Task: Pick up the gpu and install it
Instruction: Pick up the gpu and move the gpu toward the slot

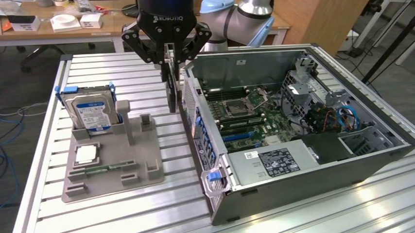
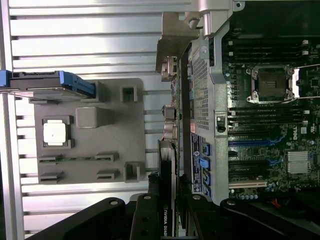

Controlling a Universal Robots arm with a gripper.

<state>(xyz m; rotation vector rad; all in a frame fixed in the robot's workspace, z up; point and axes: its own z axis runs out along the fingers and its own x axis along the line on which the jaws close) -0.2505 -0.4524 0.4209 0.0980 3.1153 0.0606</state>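
— Nearest us, the gripper (image 2: 168, 220) has its black fingers pinching the gpu (image 2: 167, 170) edge-on.
— And around it?
— Well to the exterior view's left of the open computer case (image 1: 311, 189), a hard drive (image 1: 91, 111) stands in a grey holder tray (image 1: 113, 160) on the slatted table (image 1: 129, 213). Then the gpu, hanging upright between tray and case, just beside the case's wall. Inside the case the motherboard (image 1: 250, 114) shows.

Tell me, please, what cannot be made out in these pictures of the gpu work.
The gpu faces: exterior view, card is edge-on and the gripper covers its top.
The gpu connector edge: wrist view, hidden under the card itself.
The power supply label text: exterior view, too small.
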